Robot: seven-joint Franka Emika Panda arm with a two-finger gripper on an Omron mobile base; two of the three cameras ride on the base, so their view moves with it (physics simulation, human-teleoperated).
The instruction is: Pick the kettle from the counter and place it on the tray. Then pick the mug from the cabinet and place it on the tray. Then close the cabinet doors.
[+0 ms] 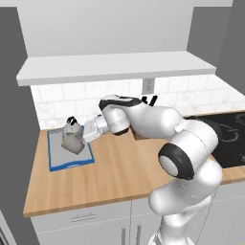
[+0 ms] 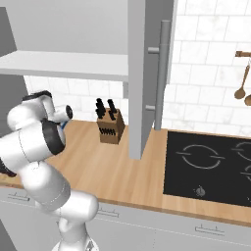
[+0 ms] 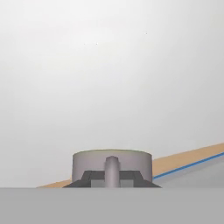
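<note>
The grey-beige mug [image 1: 72,143] hangs tilted over the blue-rimmed tray [image 1: 58,160] at the left end of the wooden counter [image 1: 119,177]. My gripper [image 1: 81,138] reaches in from the right and is shut on the mug. I cannot tell whether the mug touches the tray. The silver kettle [image 1: 72,125] with its black handle stands on the tray's far side, just behind the mug. In the hand view the mug [image 3: 112,162] fills the space between my fingertips [image 3: 85,177], with its handle in the gap. The tray's blue rim [image 3: 188,165] runs at the right.
The cabinet's white shelf floor [image 1: 115,67] hangs over the counter. Its open grey door [image 2: 144,73] with a long bar handle [image 2: 164,73] juts out above the counter. A brown knife block [image 2: 110,128] stands by the wall. The black stovetop [image 2: 211,166] lies to the right.
</note>
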